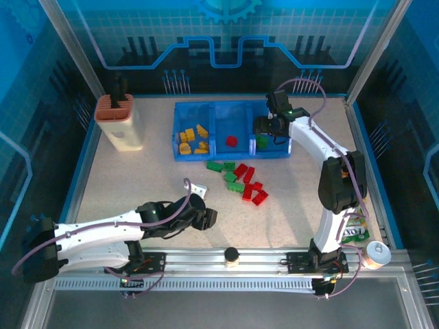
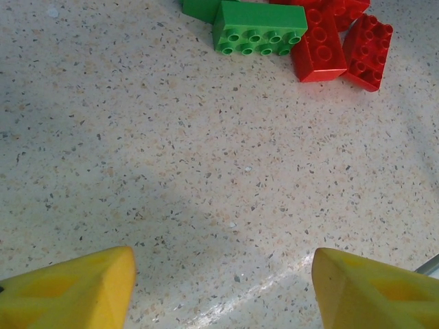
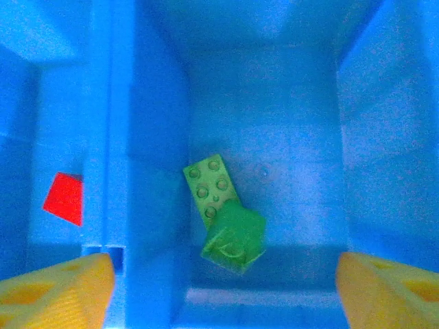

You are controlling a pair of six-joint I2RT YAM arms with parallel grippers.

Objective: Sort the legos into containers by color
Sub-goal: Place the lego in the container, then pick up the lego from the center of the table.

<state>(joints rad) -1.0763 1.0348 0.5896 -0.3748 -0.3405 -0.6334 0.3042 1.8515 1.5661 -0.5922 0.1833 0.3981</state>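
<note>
Roughly half the sorting is judged done. Yellow legos point(image 1: 192, 139) lie in the compartment of the tray point(image 1: 226, 157) furthest from the right gripper point(image 3: 219, 288). One red brick point(image 3: 65, 199) lies in the compartment beside it, and two green bricks point(image 3: 223, 216) sit directly beneath its spread, empty fingers. A red and green pile point(image 1: 241, 181) is yet to be sorted, ahead of the left gripper point(image 2: 223, 291), likewise spread and empty. Bare table point(image 2: 171, 171) is offered before that pile. A divider wall point(image 3: 137, 137) runs just beside one right finger.
</note>
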